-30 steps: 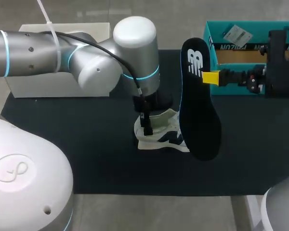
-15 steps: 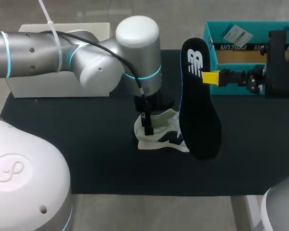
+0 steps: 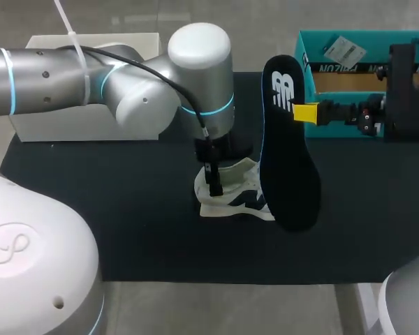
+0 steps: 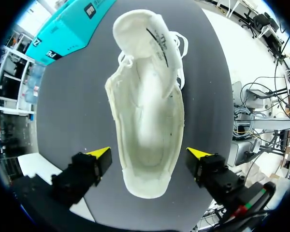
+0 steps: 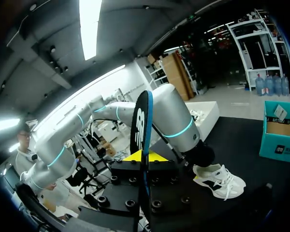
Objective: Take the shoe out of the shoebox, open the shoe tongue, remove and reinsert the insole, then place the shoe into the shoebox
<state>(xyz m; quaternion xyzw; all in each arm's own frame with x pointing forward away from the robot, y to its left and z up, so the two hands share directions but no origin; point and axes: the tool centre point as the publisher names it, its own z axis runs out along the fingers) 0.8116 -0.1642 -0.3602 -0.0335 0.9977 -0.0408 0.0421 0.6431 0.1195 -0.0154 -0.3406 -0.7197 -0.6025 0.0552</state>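
Dark matting covers the table (image 3: pixel 126 230) beneath both arms. My left gripper (image 4: pixel 150 153) hangs spread wide over the heel of the white shoe (image 4: pixel 147 111), a yellow tip on each side. Both tips seem clear of it, though one sits very close. That wrist view looks straight down into the shoe's pale interior, which the arm hides in the head view. My right gripper (image 3: pixel 306 112) is clamped on the black insole (image 3: pixel 288 160), held upright near the shoe. The teal shoebox (image 3: pixel 335 68) stands open at the far right corner, well apart from the shoe. A white box (image 3: pixel 84 125) sits at the far left. Mat stretches from the shoe to the near edge.
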